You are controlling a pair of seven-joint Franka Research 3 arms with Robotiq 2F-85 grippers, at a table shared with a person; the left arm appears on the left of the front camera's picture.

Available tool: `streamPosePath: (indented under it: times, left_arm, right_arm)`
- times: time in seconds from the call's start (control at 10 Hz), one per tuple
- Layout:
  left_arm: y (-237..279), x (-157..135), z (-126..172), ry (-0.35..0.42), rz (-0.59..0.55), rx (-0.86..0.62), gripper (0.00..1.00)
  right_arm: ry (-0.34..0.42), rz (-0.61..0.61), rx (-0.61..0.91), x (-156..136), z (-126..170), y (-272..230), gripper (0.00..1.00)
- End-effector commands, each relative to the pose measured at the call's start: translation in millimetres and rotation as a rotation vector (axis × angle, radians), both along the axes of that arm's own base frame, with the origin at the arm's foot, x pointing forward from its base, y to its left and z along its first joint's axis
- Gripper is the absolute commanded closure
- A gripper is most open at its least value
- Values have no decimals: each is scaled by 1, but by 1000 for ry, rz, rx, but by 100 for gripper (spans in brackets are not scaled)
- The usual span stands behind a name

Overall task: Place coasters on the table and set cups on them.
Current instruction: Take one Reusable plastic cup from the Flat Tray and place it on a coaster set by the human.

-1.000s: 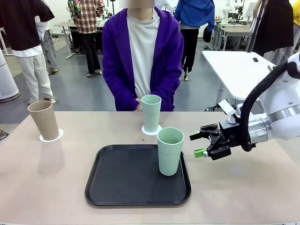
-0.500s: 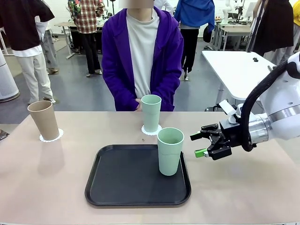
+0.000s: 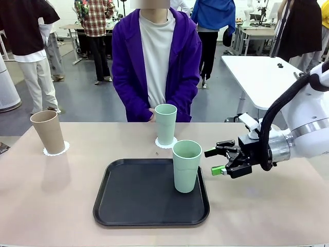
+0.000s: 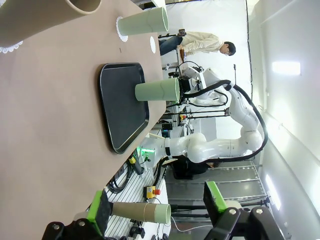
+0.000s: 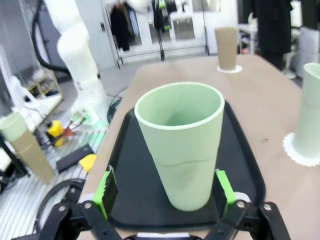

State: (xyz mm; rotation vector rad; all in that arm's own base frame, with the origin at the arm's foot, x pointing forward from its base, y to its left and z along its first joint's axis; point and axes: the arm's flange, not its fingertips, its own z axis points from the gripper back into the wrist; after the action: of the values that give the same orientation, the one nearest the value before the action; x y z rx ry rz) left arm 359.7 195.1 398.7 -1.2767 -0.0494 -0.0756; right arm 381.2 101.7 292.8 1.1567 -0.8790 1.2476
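Note:
On the table (image 3: pixel 288 206), a tan cup (image 3: pixel 47 131) stands on a coaster (image 3: pixel 55 150) at the far left. One mint cup (image 3: pixel 165 124) sits on a coaster (image 3: pixel 166 143) in front of the person. The other mint cup (image 3: pixel 186 165) stands on the black tray (image 3: pixel 144 200). My right gripper (image 3: pixel 212 161) is open just right of it. In the right wrist view that cup (image 5: pixel 182 150) rises just ahead of the gripper (image 5: pixel 165 192), and the green pads (image 5: pixel 106 187) do not touch it. My left gripper (image 4: pixel 156 205) is open and holds nothing. A bare coaster (image 4: pixel 153 44) lies near the table's far edge.
A person in a purple jacket (image 3: pixel 157 62) stands at the far side, hands close behind the middle cup. A white table (image 3: pixel 262 72) stands back right. The tray's left half is bare. Beside the robot base, off the table, stands another cup (image 5: pixel 25 145).
My right gripper has crept a little to the left, closer to the mint cup on the tray. The cups and the person have not moved.

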Motion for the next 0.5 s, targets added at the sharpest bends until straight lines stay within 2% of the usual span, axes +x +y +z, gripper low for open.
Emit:
streamPosePath:
  times: [0.0, 0.4]
  left_arm:
    - [1, -2, 0, -16, -2, -15, 0]
    - [1, -2, 0, -16, -2, -15, 0]
  right_arm:
    - [15, -31, 81, 14, -22, -2, 0]
    - [1, -9, 79, 18, -43, 9, 0]
